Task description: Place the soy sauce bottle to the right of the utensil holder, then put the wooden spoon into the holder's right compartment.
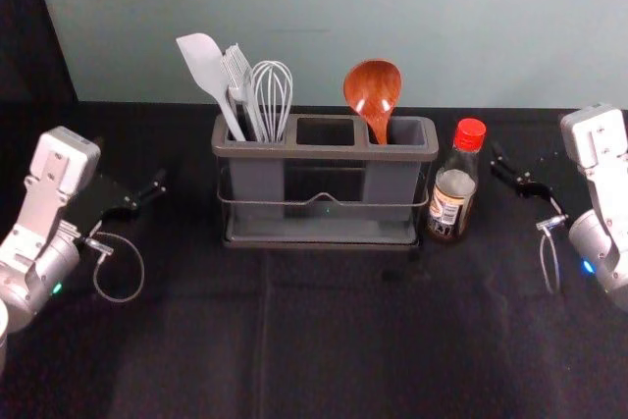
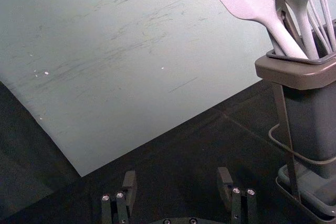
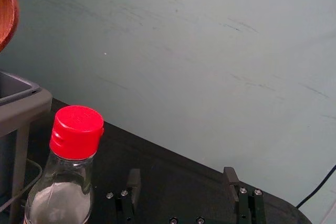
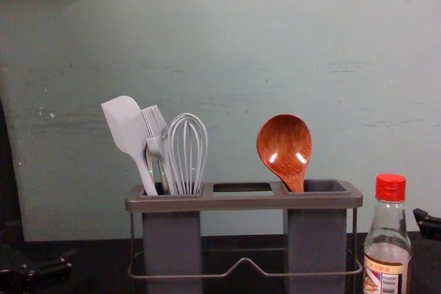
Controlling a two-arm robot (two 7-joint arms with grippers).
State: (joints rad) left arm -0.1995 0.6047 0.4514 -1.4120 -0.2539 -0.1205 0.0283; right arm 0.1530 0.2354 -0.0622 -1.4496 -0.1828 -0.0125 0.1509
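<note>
- Head view: the soy sauce bottle (image 1: 454,183) stands upright just right of the utensil holder (image 1: 324,152); the right gripper (image 1: 498,161), nearer than the left gripper (image 1: 157,184), lies apart on the bottle's far side, reaching inward.
- Left wrist view: fingers spread, nothing between them.
- Right wrist view: fingers spread and empty, the bottle outside them.
- Chest view: the wooden spoon (image 4: 284,149) stands bowl-up in the right compartment (image 4: 324,186). Both placements look done; any withdrawal should probably lead rightward, away from the bottle.
</note>
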